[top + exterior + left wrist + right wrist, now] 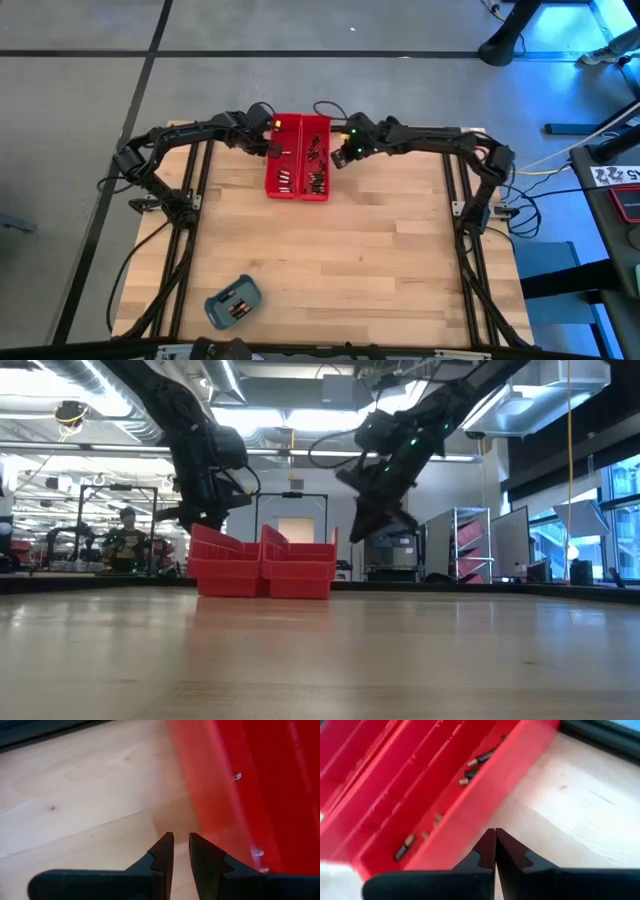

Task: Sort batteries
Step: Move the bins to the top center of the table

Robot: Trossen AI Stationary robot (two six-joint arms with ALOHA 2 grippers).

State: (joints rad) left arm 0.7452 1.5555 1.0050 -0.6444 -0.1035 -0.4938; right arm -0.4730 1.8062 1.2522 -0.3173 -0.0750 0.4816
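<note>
Fingers of the left gripper are seen a narrow slit apart, nothing visible between them; they are held just outside the left red tray, above bare bench. Fingers of the right gripper are pressed fully together, nothing held; they are held just outside the right red tray, off its right wall.

Both trays are set side by side, touching, at the middle of the bench's far edge. Batteries are scattered in the right tray, thickest toward its near end; a few more lie in the left tray. More cells appear to sit in a blue-grey tray near the bench's front-left corner, well apart from both arms.

Handling, as judged: cells are expected to be light, rigid, smooth and round, so rolling and slipping are likely. Each is best pinched across its middle, fingers square to its long axis, one isolated cell at a time. Cells against tray walls are expected to be awkward.
</note>
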